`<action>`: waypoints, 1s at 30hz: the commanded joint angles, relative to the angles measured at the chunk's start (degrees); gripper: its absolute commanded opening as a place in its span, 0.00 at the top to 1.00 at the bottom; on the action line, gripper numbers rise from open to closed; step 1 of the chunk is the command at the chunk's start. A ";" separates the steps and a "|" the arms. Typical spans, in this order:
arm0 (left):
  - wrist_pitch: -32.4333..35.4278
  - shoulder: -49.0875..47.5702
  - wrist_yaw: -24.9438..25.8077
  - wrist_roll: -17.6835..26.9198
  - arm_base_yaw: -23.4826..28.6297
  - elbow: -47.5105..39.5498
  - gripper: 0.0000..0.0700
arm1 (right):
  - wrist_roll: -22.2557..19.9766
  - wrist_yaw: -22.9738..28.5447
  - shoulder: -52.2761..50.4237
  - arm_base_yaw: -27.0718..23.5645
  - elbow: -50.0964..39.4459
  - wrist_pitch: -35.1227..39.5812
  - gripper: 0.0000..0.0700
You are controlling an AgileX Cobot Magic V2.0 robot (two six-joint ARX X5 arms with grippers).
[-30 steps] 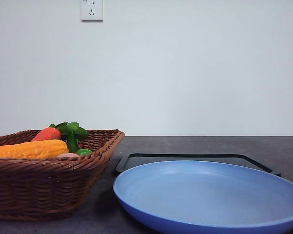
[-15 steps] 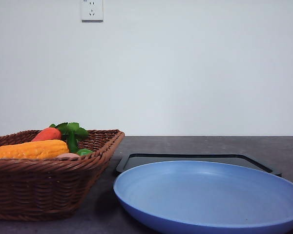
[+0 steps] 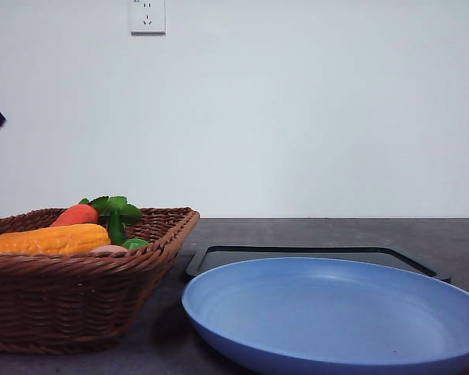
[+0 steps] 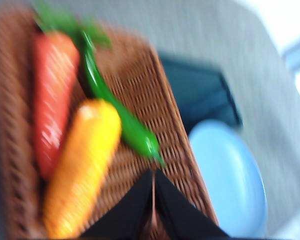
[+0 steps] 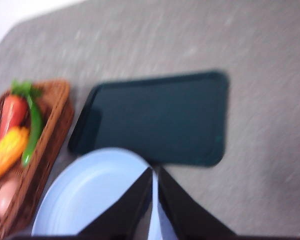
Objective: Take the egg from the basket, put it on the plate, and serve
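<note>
The pinkish egg (image 5: 5, 196) lies in the wicker basket (image 3: 78, 301), lower left of frame, beside the bare blue plate (image 3: 336, 312). Both the left gripper (image 4: 154, 182) and the right gripper (image 5: 155, 182) are closed, holding nothing.

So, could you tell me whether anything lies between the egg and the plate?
Only the basket's own side wall. The egg lies inside it beside the corn, and the plate sits bare right next to the basket.

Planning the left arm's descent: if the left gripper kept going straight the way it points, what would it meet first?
Probably the basket floor beside the corn; blur leaves depth unclear.
</note>
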 commanded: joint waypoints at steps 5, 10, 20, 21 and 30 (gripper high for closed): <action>-3.59 6.09 0.46 4.11 -5.27 4.83 0.99 | -4.29 -6.24 7.84 -0.02 2.02 -3.53 0.98; -2.46 7.44 0.41 3.85 -7.79 5.24 0.74 | -4.74 -7.09 12.81 -0.02 2.01 -6.04 0.69; -2.61 7.48 -0.23 1.87 -8.41 5.24 0.48 | -7.30 -5.96 22.73 0.00 1.98 -6.78 0.60; -2.64 7.48 -0.21 1.77 -8.41 5.24 0.48 | -7.50 -5.96 23.76 0.00 1.98 -6.39 0.60; -2.72 7.48 -0.21 1.80 -8.41 5.24 0.48 | -7.52 -7.64 33.86 0.66 1.98 -0.24 0.63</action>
